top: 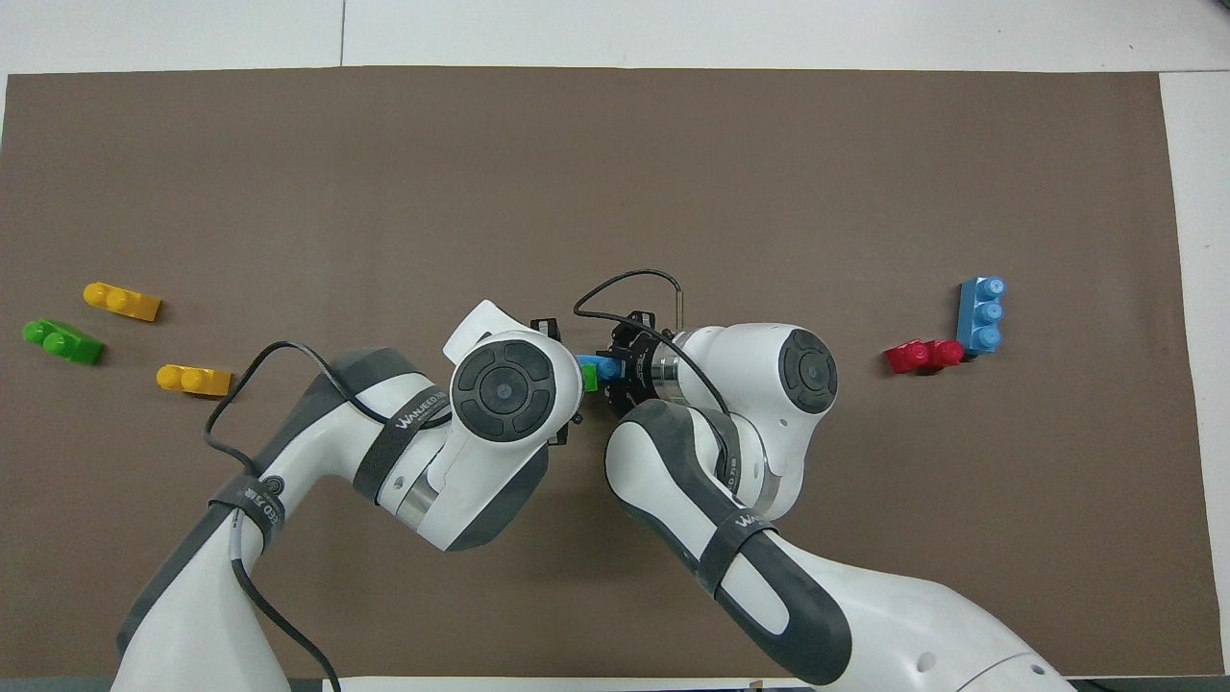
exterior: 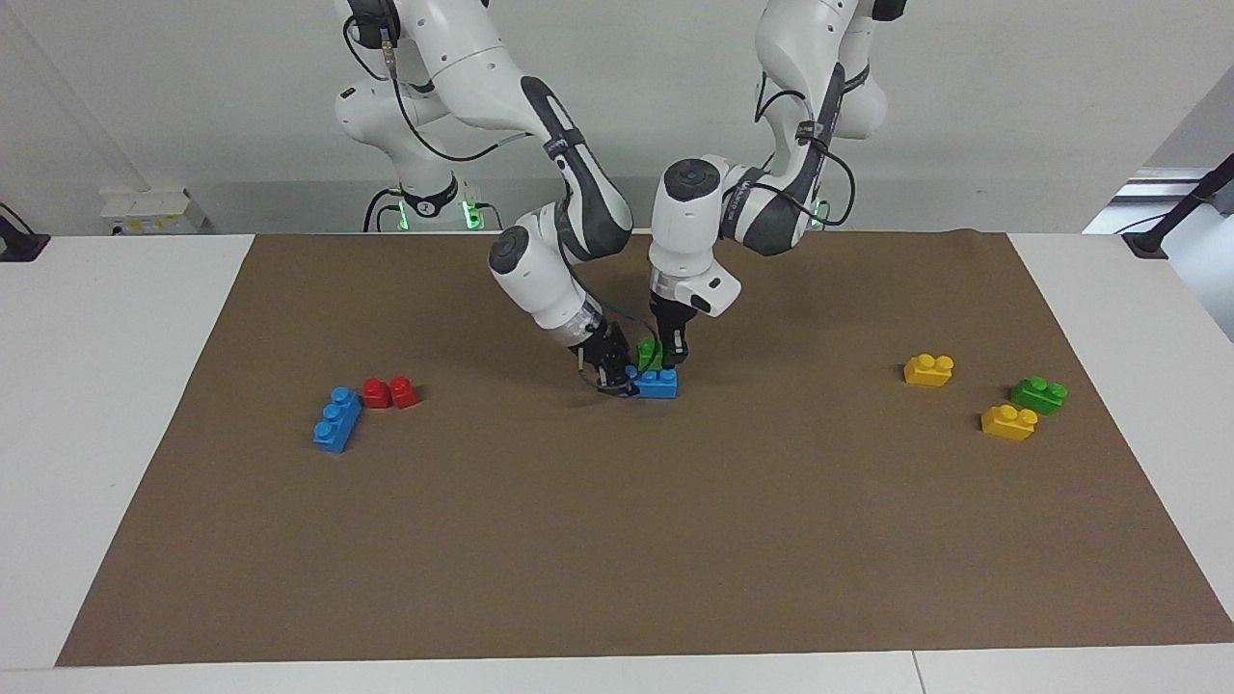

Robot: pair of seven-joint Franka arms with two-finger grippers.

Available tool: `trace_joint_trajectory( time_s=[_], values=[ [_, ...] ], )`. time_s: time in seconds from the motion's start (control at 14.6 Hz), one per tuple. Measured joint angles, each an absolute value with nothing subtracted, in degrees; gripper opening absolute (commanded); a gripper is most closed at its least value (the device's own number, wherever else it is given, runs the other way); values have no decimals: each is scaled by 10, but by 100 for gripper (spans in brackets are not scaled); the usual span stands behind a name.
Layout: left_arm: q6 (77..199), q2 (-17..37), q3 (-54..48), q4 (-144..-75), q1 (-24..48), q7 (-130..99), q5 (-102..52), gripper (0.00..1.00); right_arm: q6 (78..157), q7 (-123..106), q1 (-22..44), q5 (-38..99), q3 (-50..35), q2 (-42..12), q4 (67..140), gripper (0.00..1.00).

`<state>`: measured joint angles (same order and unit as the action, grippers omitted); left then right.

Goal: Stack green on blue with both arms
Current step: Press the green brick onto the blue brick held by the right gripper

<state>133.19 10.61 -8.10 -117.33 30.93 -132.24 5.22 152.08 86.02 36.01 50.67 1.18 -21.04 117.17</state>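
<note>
A blue three-stud brick [exterior: 659, 384] lies low at the middle of the brown mat [exterior: 617, 540]. A green two-stud brick [exterior: 648, 355] is held just above it, partly hidden by fingers. My left gripper [exterior: 668, 360] comes straight down and is shut on the green brick. My right gripper [exterior: 620, 379] reaches in tilted from the right arm's end and is shut on the blue brick's end. In the overhead view only slivers of the blue brick [top: 595, 365] and green brick [top: 589, 379] show between the two wrists; the right gripper [top: 616, 367] shows, the left one is hidden under its wrist.
A second blue brick [exterior: 337, 419] and a red brick [exterior: 390, 392] lie toward the right arm's end. Two yellow bricks [exterior: 928, 370] [exterior: 1008, 422] and a second green brick [exterior: 1038, 394] lie toward the left arm's end.
</note>
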Motion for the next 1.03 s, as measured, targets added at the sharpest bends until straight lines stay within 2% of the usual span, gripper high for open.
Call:
trace_joint_trajectory(
  time_s=[1.03],
  values=[
    [1357, 116, -73, -1173, 310, -1330, 76, 0, 1521, 860, 360, 507, 12, -210, 1172, 0]
  ],
)
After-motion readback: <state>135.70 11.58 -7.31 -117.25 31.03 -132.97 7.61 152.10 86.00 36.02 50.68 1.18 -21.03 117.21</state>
